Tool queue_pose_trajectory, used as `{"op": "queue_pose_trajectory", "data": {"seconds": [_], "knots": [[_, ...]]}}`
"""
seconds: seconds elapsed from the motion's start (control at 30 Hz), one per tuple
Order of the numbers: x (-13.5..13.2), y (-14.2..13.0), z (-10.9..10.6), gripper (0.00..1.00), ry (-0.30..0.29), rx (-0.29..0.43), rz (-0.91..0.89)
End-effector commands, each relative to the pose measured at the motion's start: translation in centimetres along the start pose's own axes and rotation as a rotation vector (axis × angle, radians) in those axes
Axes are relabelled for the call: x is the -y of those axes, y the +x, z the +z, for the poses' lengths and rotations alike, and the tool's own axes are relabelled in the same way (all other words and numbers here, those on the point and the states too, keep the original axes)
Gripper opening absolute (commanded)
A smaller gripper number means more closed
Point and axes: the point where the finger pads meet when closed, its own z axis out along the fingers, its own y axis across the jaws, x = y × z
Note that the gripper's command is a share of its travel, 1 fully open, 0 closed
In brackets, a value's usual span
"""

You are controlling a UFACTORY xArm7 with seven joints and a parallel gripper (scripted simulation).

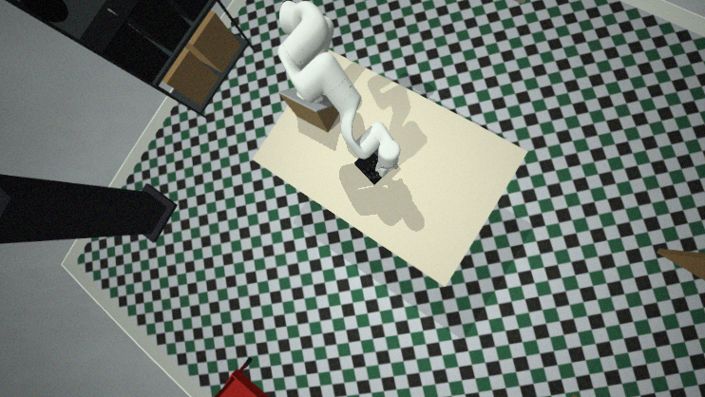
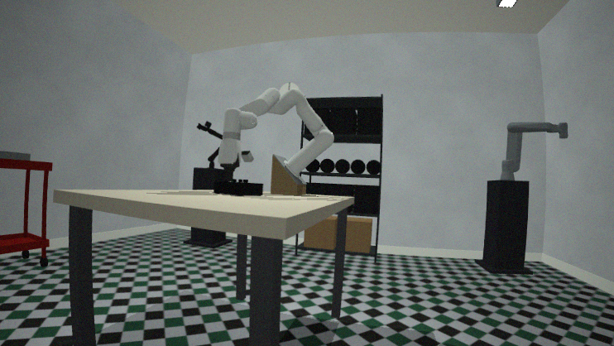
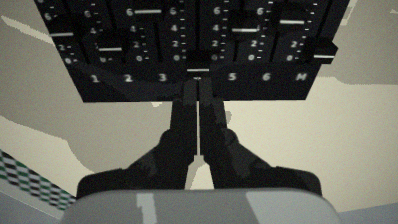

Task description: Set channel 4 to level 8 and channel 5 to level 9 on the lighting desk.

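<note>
Pressed together with only a hairline seam between them, the two dark fingers of the claw (image 3: 198,86) hold nothing; their tips sit at the near edge of the lighting desk (image 3: 125,90), right where the label of channel 4 would be, between the printed 3 and 5. From the wrist view the channel 4 cap (image 3: 198,68) shows as a dark block with a pale line just above the fingertips, low on its scale near the 0 mark, though whether the tips touch it cannot be told. Other caps stand at mixed heights: channel 1 (image 3: 62,34) near 4, channel 2 (image 3: 110,49) below 2, channel 3 (image 3: 147,11) at about 6, channel 5 (image 3: 244,30) near 4, channel 6 (image 3: 292,21) higher up, and the M fader (image 3: 323,55) low on the far right. In the exterior view the desk (image 2: 240,188) lies flat on the cream table (image 2: 180,206), just beside the brown wedge pedestal (image 2: 281,178) that carries the white arm (image 2: 300,107), whose wrist points straight down over the desk. Behind stand a black shelf rack (image 2: 381,171), a red cart (image 2: 26,164) at the left wall and a grey arm (image 2: 515,141) on a black column.
</note>
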Motion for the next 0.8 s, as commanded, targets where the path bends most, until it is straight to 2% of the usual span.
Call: {"op": "queue_pose_trajectory", "data": {"seconds": [0.0,0.77], "knots": [[0.05,-0.14,-0.23,0.0,0.001,0.005,0.0],[0.05,0.56,-0.23,0.0,0.001,0.005,0.0]]}}
